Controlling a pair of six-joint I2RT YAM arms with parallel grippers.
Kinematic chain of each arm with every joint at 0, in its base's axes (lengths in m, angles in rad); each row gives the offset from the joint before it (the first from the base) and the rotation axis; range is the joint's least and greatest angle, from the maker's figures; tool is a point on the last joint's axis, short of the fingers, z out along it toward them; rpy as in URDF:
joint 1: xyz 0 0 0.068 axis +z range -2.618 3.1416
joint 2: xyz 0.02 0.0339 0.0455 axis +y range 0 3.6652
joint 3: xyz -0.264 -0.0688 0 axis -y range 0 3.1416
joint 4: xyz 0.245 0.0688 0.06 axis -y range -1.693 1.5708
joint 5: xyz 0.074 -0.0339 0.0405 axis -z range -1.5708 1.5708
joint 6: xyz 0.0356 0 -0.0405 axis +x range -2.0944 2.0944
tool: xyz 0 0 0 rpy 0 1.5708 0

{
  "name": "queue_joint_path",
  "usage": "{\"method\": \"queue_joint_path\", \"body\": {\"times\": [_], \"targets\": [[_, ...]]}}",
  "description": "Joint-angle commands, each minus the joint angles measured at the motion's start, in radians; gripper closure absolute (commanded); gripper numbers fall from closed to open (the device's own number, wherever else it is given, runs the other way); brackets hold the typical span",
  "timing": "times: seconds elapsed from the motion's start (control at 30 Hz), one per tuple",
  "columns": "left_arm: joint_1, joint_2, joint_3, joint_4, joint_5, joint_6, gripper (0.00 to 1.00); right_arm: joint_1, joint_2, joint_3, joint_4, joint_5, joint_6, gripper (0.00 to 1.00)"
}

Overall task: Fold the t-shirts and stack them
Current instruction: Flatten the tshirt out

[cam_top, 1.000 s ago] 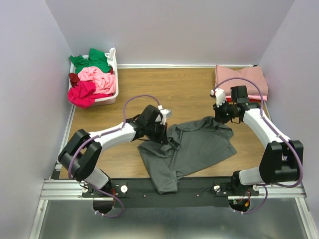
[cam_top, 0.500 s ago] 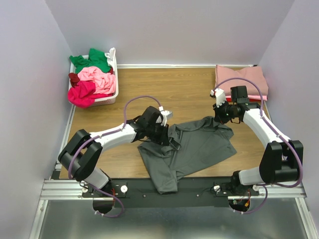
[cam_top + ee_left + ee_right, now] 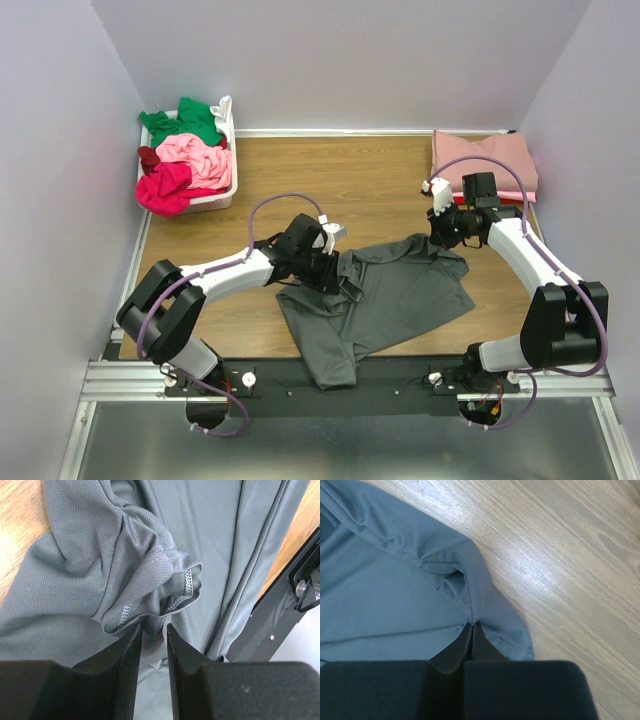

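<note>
A dark grey t-shirt lies crumpled on the wooden table, one end hanging over the near edge. My left gripper is at its left sleeve. In the left wrist view its jaws stand a narrow gap apart with a gathered fold of the grey sleeve between the tips, not yet gripped. My right gripper is at the shirt's far right corner. In the right wrist view it is shut tight on a fold of the grey cloth near its hem.
A white basket at the back left holds green, light pink, magenta and maroon shirts. A folded dusty rose shirt tops a stack at the back right. A black rail runs along the near edge.
My left gripper has shifted very slightly over the sleeve. The right arm and the shirt's right corner have not moved.
</note>
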Motion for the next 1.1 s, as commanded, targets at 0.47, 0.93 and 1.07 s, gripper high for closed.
{"method": "queue_joint_path", "body": {"times": [0.47, 0.93, 1.07], "targets": [[-0.005, -0.016, 0.055, -0.027, -0.017, 0.009, 0.86, -0.006, 0.013, -0.017, 0.017, -0.028, 0.011, 0.99], [-0.006, -0.155, 0.104, -0.062, -0.071, 0.042, 1.00, -0.006, -0.035, 0.012, 0.012, -0.019, 0.020, 0.99], [-0.005, -0.284, 0.158, -0.122, -0.186, 0.070, 1.00, -0.005, -0.085, 0.104, -0.063, 0.005, -0.011, 1.00]]}}
